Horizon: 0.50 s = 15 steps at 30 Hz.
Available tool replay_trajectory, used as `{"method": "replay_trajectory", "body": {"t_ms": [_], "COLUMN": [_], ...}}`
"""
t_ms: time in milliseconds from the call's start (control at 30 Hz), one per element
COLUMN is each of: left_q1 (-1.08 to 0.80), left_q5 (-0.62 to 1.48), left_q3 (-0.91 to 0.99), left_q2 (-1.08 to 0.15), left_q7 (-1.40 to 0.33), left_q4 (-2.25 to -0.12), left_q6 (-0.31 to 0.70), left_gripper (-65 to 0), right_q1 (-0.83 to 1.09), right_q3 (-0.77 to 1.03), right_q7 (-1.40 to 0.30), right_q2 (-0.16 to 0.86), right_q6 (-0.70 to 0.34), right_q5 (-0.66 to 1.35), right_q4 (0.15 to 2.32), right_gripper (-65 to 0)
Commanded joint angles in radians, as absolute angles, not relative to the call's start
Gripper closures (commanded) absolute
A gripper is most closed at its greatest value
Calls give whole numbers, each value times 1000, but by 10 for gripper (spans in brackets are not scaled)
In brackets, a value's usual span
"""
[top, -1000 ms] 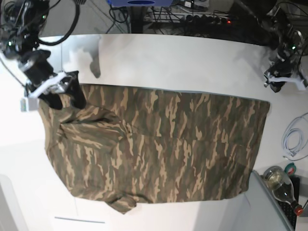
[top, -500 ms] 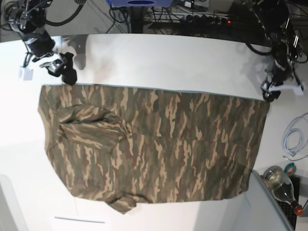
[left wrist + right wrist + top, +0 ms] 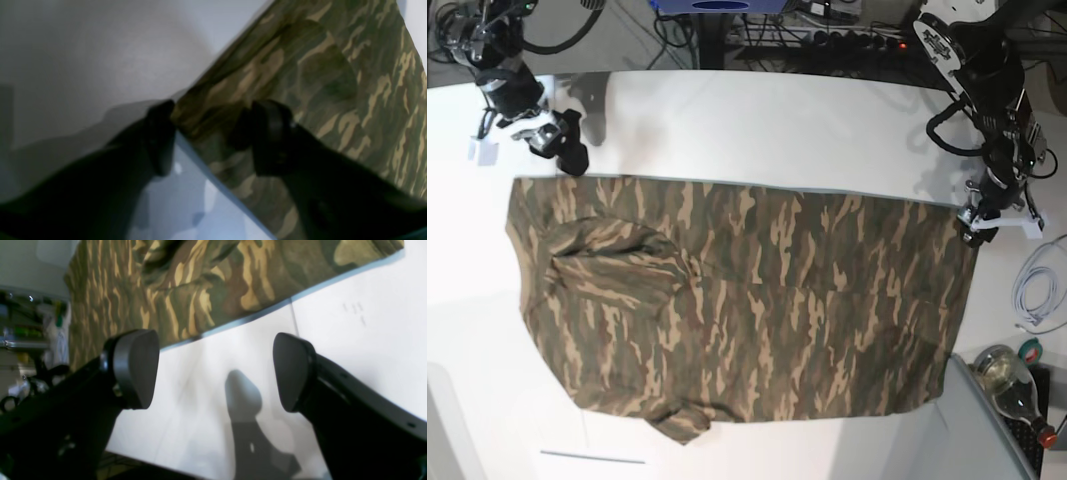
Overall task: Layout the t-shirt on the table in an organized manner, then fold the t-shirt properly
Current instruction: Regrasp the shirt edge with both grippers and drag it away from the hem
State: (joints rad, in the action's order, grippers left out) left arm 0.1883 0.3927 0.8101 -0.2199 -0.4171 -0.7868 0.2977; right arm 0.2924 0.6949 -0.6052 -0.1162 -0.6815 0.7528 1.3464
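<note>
The camouflage t-shirt (image 3: 757,310) lies spread flat on the white table (image 3: 777,120), with one sleeve folded in over its left part. My left gripper (image 3: 975,225) is down at the shirt's far right corner. In the left wrist view, that gripper (image 3: 213,133) stands open astride the corner of the t-shirt (image 3: 317,66), with cloth lying between its fingers. My right gripper (image 3: 557,148) hovers open just beyond the shirt's far left corner. In the right wrist view, this gripper (image 3: 213,370) has only bare table (image 3: 350,340) between its pads, and the t-shirt (image 3: 200,280) edge lies ahead of it.
A glass bottle (image 3: 1012,385) lies at the near right beside a grey panel (image 3: 987,430). A coiled white cable (image 3: 1037,290) sits off the shirt's right edge. Dark cables and a power strip (image 3: 847,38) run behind the table's far edge.
My left arm has come in from the table's right edge and down onto the shirt's far right corner, its jaws narrowing. My right gripper has come down near the far left corner.
</note>
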Motion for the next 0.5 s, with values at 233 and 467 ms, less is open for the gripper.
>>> {"method": "replay_trajectory", "body": {"t_ms": [233,467], "left_q1": [193,165], "left_q5": [381,381], "left_q3": [806,805], "left_q2": [-228,-225], "left_q7": [-456,-460], "left_q4": [-782,-825], "left_q6": [294,294], "left_gripper": [-18,0], "right_q1": [160,65], "right_q3": [820,828], "right_q7": [-588,-587], "right_q2": [-67,8], "right_q6": [-698,-698], "right_q5": [773,773], "right_q4": [1118,961], "right_gripper": [-501,-386]}}
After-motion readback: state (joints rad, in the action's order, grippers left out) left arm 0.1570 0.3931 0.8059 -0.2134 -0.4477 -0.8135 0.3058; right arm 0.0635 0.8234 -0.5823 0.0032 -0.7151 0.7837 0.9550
